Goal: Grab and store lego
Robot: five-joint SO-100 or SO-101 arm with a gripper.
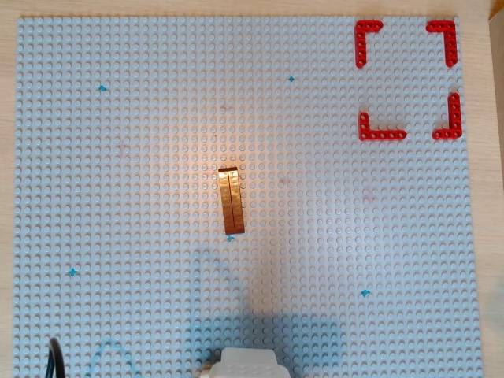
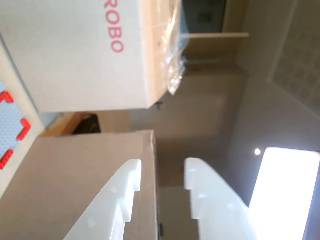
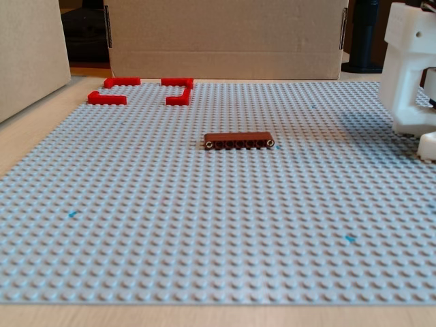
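In the overhead view the lego [image 1: 231, 201] lies flat near the middle of the grey baseplate [image 1: 142, 157], untouched, its long side running toward the near edge. To its right, four red corner pieces [image 1: 406, 79] frame a square at the far right corner, likely the storage spot. The gripper [image 2: 162, 175] is parted and empty, aimed up at the room in the wrist view. Judged so, the reach has not begun; next it must swing down over the brick and align across its narrow width.

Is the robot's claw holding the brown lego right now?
No. The gripper is open and empty, pointing away from the table. The brown lego lies alone on the grey baseplate.
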